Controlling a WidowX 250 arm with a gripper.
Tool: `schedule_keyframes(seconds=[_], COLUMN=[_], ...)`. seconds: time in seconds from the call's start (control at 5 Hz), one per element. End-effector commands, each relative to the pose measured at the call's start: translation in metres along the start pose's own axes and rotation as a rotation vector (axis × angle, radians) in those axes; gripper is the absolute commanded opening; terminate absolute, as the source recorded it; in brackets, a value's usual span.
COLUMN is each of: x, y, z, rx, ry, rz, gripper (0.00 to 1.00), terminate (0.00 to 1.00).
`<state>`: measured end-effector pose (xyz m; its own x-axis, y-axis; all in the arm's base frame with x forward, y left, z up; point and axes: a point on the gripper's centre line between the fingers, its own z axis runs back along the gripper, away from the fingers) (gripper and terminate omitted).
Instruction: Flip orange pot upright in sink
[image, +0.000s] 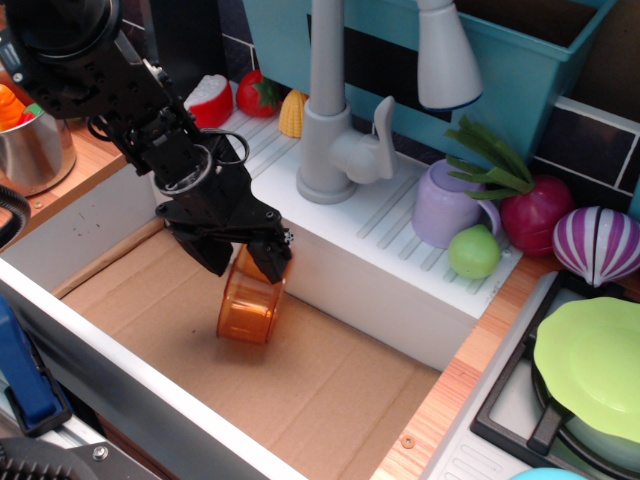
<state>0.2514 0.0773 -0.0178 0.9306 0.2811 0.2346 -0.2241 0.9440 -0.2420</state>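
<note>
The orange pot (247, 304) is a translucent orange cylinder lying tilted on its side, its lower edge touching the brown cardboard bottom of the sink (330, 390). My black gripper (241, 262) comes in from the upper left and is shut on the pot's upper rim, one finger on each side of the wall. The pot stands close to the sink's white back wall, below the grey faucet (330, 130).
A steel pot (35, 140) with vegetables stands on the counter at the left. A lilac cup (448, 205), a green fruit (474, 251) and onions (560, 225) sit on the drainboard at the right. A teal bin (520, 60) is behind. A stove with a green plate (590, 365) is at the right.
</note>
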Motion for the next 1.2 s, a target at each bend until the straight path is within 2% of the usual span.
schedule_keyframes(seconds=[0.0,0.2,0.4,0.6,0.8,1.0], x=[0.011,0.014,0.019,0.016,0.011,0.008], y=[-0.009,-0.014,-0.019,-0.026,-0.032,-0.036], z=[-0.002,-0.003,0.006,0.010,0.009,0.009], rx=[0.001,-0.009,0.038,0.181,0.267,0.316], ry=[-0.038,-0.038,0.053,0.126,0.136,0.099], rz=[0.023,0.027,-0.009,-0.188,-0.274,-0.299], gripper=[0.00,0.00,0.00,0.00,0.00,1.00], terminate=[0.00,0.00,0.00,0.00,0.00,0.00])
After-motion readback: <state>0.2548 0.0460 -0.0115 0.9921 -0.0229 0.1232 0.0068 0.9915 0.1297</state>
